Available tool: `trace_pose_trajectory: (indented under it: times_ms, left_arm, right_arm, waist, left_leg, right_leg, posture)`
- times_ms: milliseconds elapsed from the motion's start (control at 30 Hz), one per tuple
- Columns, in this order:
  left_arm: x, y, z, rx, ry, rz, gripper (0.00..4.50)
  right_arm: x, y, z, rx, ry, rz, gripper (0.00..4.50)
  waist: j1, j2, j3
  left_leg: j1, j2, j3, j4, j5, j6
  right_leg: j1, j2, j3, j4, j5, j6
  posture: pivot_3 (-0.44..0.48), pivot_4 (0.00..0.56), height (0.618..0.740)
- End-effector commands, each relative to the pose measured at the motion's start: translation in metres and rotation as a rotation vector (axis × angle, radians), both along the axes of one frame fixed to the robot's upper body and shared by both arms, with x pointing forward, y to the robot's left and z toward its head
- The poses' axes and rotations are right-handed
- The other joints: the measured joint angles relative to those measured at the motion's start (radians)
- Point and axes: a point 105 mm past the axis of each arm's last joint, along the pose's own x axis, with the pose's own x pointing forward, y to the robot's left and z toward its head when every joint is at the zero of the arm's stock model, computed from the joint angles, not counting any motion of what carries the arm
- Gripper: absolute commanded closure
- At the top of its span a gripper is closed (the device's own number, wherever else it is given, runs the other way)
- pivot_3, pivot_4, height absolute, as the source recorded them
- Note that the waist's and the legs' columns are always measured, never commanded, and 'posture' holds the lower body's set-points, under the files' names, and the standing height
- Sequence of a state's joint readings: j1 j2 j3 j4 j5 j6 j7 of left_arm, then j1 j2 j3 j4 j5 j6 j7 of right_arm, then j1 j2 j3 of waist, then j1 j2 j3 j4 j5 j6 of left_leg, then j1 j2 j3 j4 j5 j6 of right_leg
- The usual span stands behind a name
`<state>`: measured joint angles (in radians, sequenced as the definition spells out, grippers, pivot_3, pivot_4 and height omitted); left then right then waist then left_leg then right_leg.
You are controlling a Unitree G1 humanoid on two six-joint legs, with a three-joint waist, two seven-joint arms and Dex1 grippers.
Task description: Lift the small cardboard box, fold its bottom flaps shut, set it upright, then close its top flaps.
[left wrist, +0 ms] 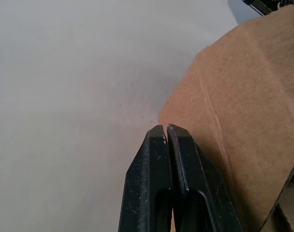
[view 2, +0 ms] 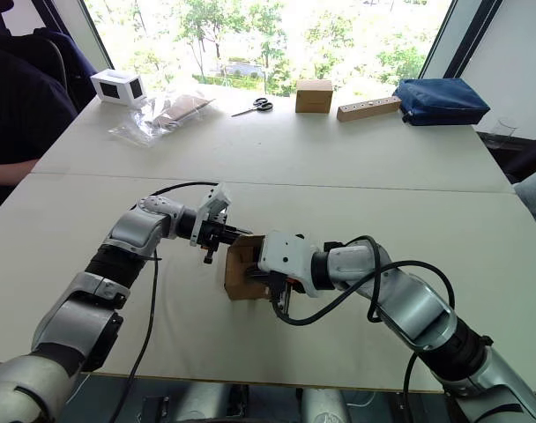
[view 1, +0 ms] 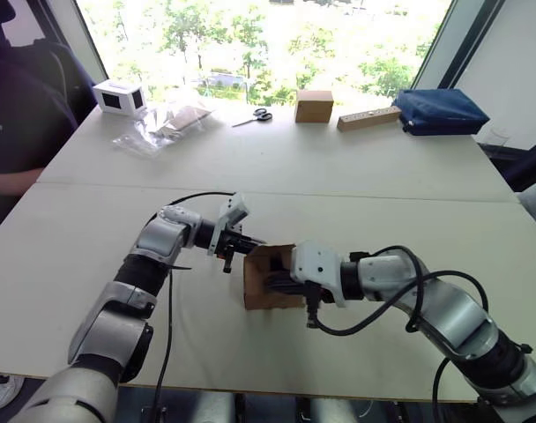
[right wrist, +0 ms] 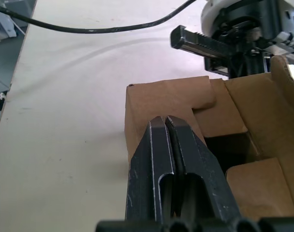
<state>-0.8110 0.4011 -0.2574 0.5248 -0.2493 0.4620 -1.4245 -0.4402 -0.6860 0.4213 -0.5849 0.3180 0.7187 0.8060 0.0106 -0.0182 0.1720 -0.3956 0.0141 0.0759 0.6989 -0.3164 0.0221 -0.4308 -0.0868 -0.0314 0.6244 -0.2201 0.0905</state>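
Left eye view: a white table point(view 1: 356, 189) is seen spanning the frame, with the clutter parked along its far edge, well apart from the work: a blue pouch point(view 1: 440, 112), a crumpled plastic bag point(view 1: 167, 123), a white box with dark panels point(view 1: 119, 97), a neat brown cube box point(view 1: 313, 106), a wooden block point(view 1: 368, 118) and scissors point(view 1: 256, 115). A person's dark sleeve point(view 1: 17, 115) is seen at the left edge.

The small cardboard box point(view 1: 266, 280) is found near the front middle of the table, resting on it between the two arms. One end is turned toward the right arm, and in the right wrist view the flaps point(right wrist: 224, 113) at that end are seen partly folded inward, a dark gap left between them.

The right gripper point(right wrist: 166, 126) is pressed against the folded flaps with its fingers together, nothing held; this is judged to be a pushing pose, the closed tips used as one blunt tool to seat the panels.

The left gripper point(left wrist: 165, 130) is likewise closed on nothing, its tips set against the outside of a box wall point(left wrist: 243, 111). It is judged to serve as a backstop, so the box is not slid across the table by the right arm's push.

Which flaps these are, top or bottom, cannot be told. The fold is judged unfinished.
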Motion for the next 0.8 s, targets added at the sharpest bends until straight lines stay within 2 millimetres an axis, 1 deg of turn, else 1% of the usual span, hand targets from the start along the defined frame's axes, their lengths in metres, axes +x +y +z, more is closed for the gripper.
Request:
trace_pose_trajectory:
  times_ms: [33,133,167,233,300,400,467,500,533,567,600,633,700,767,800]
  left_arm:
    - [0.002,-0.004,0.013,-0.035,-0.044,0.005,4.44]
    - [0.009,-0.002,0.014,-0.036,-0.063,0.054,4.44]
    - [0.018,0.002,0.017,-0.043,-0.087,0.117,4.44]
    - [0.030,0.010,0.023,-0.062,-0.121,0.202,4.44]
    - [0.037,0.025,0.036,-0.098,-0.148,0.275,4.44]
    - [0.034,0.046,0.051,-0.132,-0.163,0.327,4.44]
    - [0.023,0.056,0.064,-0.164,-0.145,0.343,4.44]
    - [0.014,0.060,0.070,-0.172,-0.140,0.336,4.44]
    - [0.001,0.063,0.074,-0.170,-0.127,0.322,4.44]
    - [-0.015,0.066,0.076,-0.155,-0.115,0.299,4.44]
    - [-0.028,0.067,0.076,-0.140,-0.103,0.282,4.44]
    - [-0.045,0.067,0.074,-0.125,-0.070,0.255,4.44]
    - [-0.068,0.064,0.070,-0.105,-0.023,0.216,4.44]
    - [-0.083,0.059,0.065,-0.088,0.004,0.189,4.44]
    - [-0.092,0.056,0.060,-0.072,0.016,0.173,4.44]
  right_arm:
    - [0.002,0.002,0.003,0.010,-0.019,0.005,4.50]
    - [0.003,0.004,0.004,0.019,-0.018,0.006,4.50]
    - [0.002,0.004,0.005,0.019,-0.020,0.010,4.50]
    - [0.002,0.003,0.006,0.020,-0.022,0.015,4.50]
    - [0.003,0.003,0.008,0.023,-0.028,0.015,4.50]
    - [0.004,0.003,0.010,0.026,-0.033,0.016,4.50]
    - [0.004,0.003,0.010,0.031,-0.031,0.017,4.50]
    - [0.004,0.003,0.010,0.030,-0.031,0.019,4.50]
    - [0.004,0.002,0.009,0.030,-0.028,0.020,4.50]
    - [0.004,0.002,0.008,0.027,-0.027,0.023,4.50]
    - [0.004,0.001,0.008,0.025,-0.025,0.025,4.50]
    - [0.005,0.002,0.008,0.027,-0.024,0.030,4.50]
    - [0.006,0.003,0.008,0.031,-0.023,0.035,4.50]
    - [0.006,0.003,0.007,0.033,-0.024,0.038,4.50]
    - [0.006,0.003,0.007,0.034,-0.024,0.039,4.50]
  waist:
    - [0.000,0.000,0.000]
    - [0.000,0.000,0.000]
    - [0.000,0.000,0.000]
    - [0.000,0.000,0.000]
    - [-0.001,0.000,0.000]
    - [-0.010,0.000,0.000]
    - [-0.009,0.000,0.000]
    - [-0.015,0.000,0.000]
    - [-0.021,0.000,0.000]
    - [-0.023,0.000,0.000]
    - [-0.025,0.000,0.000]
    - [-0.025,0.000,0.000]
    - [-0.023,0.000,0.000]
    - [-0.019,0.000,0.000]
    - [-0.017,0.000,0.000]
  left_leg:
    - [0.000,0.000,0.000,0.000,0.000,0.000]
    - [0.000,0.000,0.000,0.000,0.000,0.000]
    - [0.000,0.000,0.000,0.000,0.000,0.000]
    - [0.000,0.000,0.000,0.000,0.000,0.000]
    - [0.000,0.000,0.000,0.000,0.000,0.000]
    - [0.000,0.001,0.000,0.000,0.000,0.000]
    - [0.000,0.001,0.000,0.000,0.000,0.000]
    - [0.000,0.001,0.000,0.000,0.000,0.000]
    - [0.000,0.001,0.000,0.000,0.000,0.000]
    - [-0.001,0.001,0.000,0.000,0.000,0.000]
    - [-0.001,0.001,0.000,0.000,0.000,0.000]
    - [-0.001,0.001,0.000,-0.001,0.000,0.000]
    - [0.000,0.001,0.000,-0.001,0.000,0.000]
    - [0.001,0.001,-0.001,-0.001,0.000,-0.001]
    - [0.001,0.001,-0.001,-0.001,0.000,-0.001]
  right_leg:
    - [0.000,0.000,0.000,0.000,0.000,0.000]
    - [0.000,0.000,0.000,0.000,0.000,0.001]
    - [0.000,0.000,0.000,0.000,0.000,0.001]
    - [0.000,0.000,0.000,0.000,0.001,0.001]
    - [0.000,0.000,0.000,0.000,0.001,0.001]
    - [-0.001,0.000,0.000,0.001,0.001,0.001]
    - [-0.001,0.000,0.000,0.001,0.001,0.001]
    - [-0.001,0.000,-0.001,0.001,0.001,0.001]
    - [-0.001,0.000,0.000,0.001,0.001,0.001]
    - [-0.001,-0.001,0.000,0.001,0.001,0.001]
    - [-0.001,-0.001,0.000,0.001,0.001,0.001]
    - [-0.001,-0.001,0.000,0.001,0.001,0.001]
    - [-0.001,-0.002,0.000,0.001,0.001,0.001]
    - [0.000,-0.002,0.000,0.001,-0.001,-0.001]
    - [0.000,-0.002,0.000,0.001,-0.001,-0.002]
  posture:
    - [0.000,0.150,0.740]
    - [0.000,0.150,0.740]
    - [0.000,0.150,0.740]
    - [0.000,0.150,0.740]
    - [0.000,0.150,0.740]
    - [0.000,0.150,0.740]
    - [0.000,0.150,0.740]
    - [0.000,0.150,0.740]
    - [0.000,0.150,0.740]
    - [0.000,0.150,0.740]
    - [0.000,0.150,0.740]
    - [0.000,0.150,0.740]
    - [0.000,0.150,0.740]
    - [0.000,0.150,0.740]
    - [0.000,0.150,0.740]
